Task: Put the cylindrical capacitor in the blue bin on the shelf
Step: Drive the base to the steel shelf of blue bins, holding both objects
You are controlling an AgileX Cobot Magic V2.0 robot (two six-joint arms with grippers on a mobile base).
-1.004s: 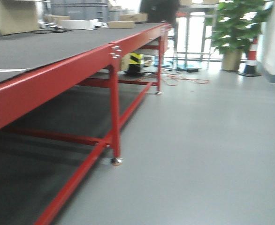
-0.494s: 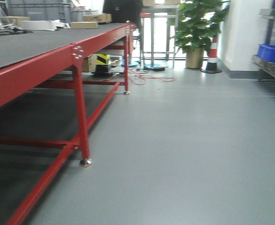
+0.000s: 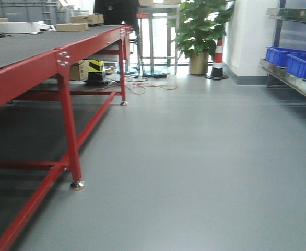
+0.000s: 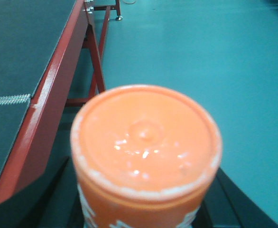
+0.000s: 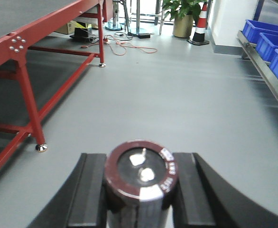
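Right wrist: cylindrical capacitor (image 5: 141, 173), lettering unreadable.

Dark silvery-topped capacitor (image 5: 142, 172) upright in right claw (image 5: 140, 192)

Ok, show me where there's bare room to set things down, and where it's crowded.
Bare: the grey floor between the red table and the shelf, and the near stretch of the dark tabletop. Crowded: the tabletop's far end holds boxes, blue bins sit along the shelf's lower tier, and cables trail on the floor near the plant and cone.
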